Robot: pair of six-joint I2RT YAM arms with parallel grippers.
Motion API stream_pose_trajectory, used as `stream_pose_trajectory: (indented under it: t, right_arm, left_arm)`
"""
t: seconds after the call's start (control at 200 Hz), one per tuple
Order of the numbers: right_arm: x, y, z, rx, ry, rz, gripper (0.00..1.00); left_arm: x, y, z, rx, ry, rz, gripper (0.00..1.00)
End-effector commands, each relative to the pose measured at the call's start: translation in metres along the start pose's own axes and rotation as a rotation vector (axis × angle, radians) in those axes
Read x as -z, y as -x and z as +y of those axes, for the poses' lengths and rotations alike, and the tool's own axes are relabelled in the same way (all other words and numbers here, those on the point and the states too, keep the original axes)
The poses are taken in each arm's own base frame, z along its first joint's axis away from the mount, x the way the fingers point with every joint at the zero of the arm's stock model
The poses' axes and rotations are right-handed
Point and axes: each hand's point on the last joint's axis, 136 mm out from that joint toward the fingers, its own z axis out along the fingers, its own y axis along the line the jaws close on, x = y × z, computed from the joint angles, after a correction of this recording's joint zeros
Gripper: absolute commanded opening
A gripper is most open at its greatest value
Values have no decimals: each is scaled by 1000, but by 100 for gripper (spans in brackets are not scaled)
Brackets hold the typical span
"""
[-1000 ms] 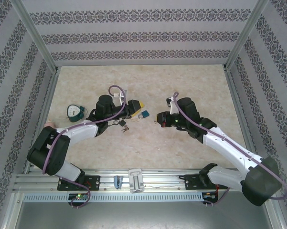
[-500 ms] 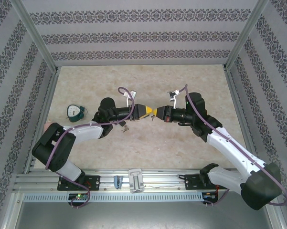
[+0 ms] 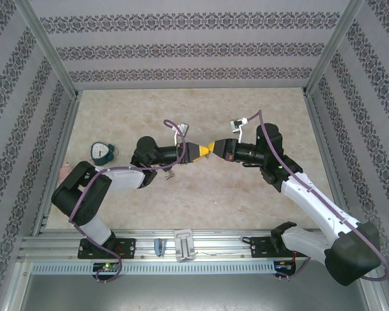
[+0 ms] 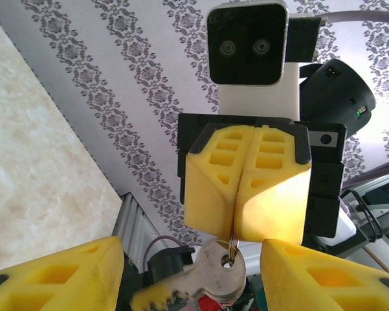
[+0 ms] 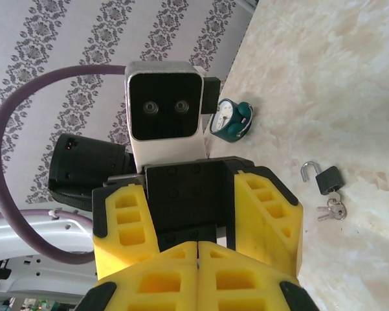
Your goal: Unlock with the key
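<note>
Taking the key over cleanly looks like the step in hand. The right gripper is pressed shut on the thin ring of a silver key. The key dangles just under its yellow pads, in the air above the table, with the bow at the top and the blade slanting off to one side. The left gripper meets it nose to nose. Its jaws are apart, with one finger on either side of the key and neither touching it.

In the left wrist view the key shows its flat face to the camera. Closing now would probably catch it by its edges, or push the blade aside, instead of clamping the two faces. A better grip likely comes from the right wrist turning the ring so the bow sits edge-on between the left pads. The left jaws can then close slowly on the bow alone, leaving the whole blade free. Because the key hangs loose on the ring it may swing or spin at first contact, so both arms should be at rest before the squeeze. The right gripper should let go only once the left grip looks firm.

A dark padlock lies on the table well apart from both grippers, with a small bunch of keys just beside it. Its shackle seems raised on one side, but it is too small to be sure. I cannot tell whether the held key fits it.
</note>
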Motion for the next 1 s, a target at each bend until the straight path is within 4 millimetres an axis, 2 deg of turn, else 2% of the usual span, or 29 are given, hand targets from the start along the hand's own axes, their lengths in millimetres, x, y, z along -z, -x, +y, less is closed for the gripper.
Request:
stream_pose_trajectory:
  t: [0.0, 0.235, 0.595, 0.774, 0.994]
  right_arm:
    - [4, 5, 11, 9, 61, -20, 0]
    - [7, 9, 2, -9, 37, -37, 0]
    - [12, 11, 0, -19, 36, -38, 0]
    - [14, 11, 1, -19, 37, -42, 0]
    - [17, 13, 0, -16, 36, -50, 0]
  left_arm:
    - [-9, -4, -31, -69, -119, 33, 56]
    - [-11, -5, -38, -67, -135, 47, 43]
    - [-11, -5, -29, -31, -111, 48, 29]
    - [-12, -6, -25, -14, -97, 59, 18]
    - [-8, -7, -18, 6, -72, 49, 16]
